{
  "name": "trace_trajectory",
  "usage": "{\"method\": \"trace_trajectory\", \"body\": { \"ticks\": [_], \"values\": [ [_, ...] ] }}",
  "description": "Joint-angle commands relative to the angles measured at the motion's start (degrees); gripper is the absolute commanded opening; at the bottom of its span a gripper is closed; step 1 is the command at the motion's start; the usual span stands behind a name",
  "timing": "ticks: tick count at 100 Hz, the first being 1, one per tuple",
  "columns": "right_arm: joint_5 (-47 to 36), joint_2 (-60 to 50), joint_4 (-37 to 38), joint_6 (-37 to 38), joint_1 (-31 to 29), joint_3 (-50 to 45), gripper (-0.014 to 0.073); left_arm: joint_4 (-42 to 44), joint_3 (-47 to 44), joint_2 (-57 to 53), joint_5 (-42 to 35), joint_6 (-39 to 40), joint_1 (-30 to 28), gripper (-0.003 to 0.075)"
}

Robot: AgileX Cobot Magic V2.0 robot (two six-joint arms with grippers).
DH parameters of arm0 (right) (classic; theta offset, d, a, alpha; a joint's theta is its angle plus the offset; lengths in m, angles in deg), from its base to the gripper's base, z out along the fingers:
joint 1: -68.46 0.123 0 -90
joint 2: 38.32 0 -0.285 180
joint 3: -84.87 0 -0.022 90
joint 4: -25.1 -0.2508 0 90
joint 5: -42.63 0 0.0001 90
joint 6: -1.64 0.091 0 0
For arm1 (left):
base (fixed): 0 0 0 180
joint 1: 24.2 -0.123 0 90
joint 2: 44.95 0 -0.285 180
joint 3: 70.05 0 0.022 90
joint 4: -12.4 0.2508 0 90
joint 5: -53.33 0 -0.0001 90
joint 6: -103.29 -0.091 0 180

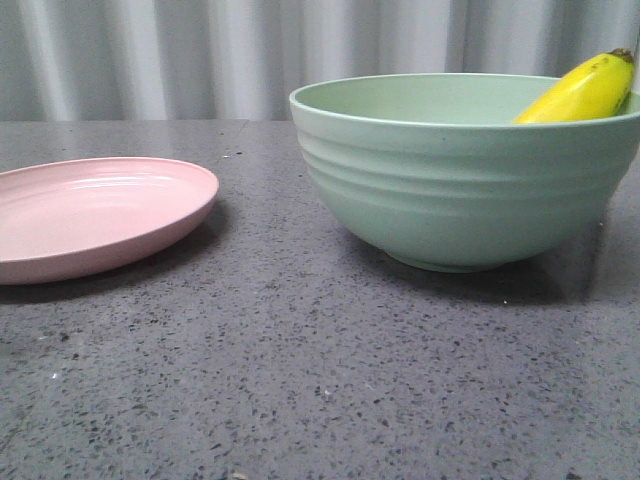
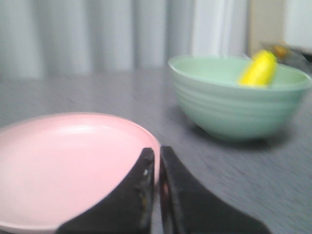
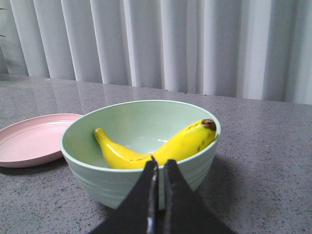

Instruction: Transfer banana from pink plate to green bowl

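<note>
While the banana (image 3: 146,148) lies inside the green bowl (image 1: 465,180) toward the table's (image 1: 300,380) right edge, dark tip on the rim, the pink plate (image 1: 95,215) sits bare near the left edge, and both the left gripper (image 2: 157,156) and right gripper (image 3: 159,165) have their jaws closed on nothing.

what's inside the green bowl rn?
The banana lies inside the green bowl, dark tip resting against the rim. The bowl floor beneath it is hidden.
</note>
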Motion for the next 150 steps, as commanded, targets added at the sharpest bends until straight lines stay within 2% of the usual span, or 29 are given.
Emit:
{"method": "trace_trajectory", "body": {
  "ticks": [1, 16, 28, 56, 74, 150],
  "values": [
    [-4.12, 0.70, 0.38, -0.39, -0.24, 1.54, -0.0065, 2.67, -0.57, -2.80, -3.40, 0.46, -5.60, -0.0020],
    [-4.12, 0.70, 0.38, -0.39, -0.24, 1.54, -0.0065, 9.39, -0.57, -8.36, -1.02, 0.46, -17.41, -0.0020],
    [-4.12, 0.70, 0.38, -0.39, -0.24, 1.54, -0.0065, 10.38, -0.57, -11.67, 2.49, 0.46, -25.13, -0.0020],
    [-4.12, 0.70, 0.38, -0.39, -0.24, 1.54, -0.0065, 10.38, -0.57, -21.58, 23.31, 0.46, -34.63, -0.0020],
    [-4.12, 0.64, 0.38, -0.39, -0.24, 1.54, -0.0065, 10.38, -0.57, -22.04, 33.52, 0.46, -36.63, -0.0020],
    [-4.12, 0.64, 0.38, -0.39, -0.24, 1.54, -0.0065, 10.38, -0.67, -22.04, 33.26, 0.46, -36.63, -0.0020]
  ]
}}
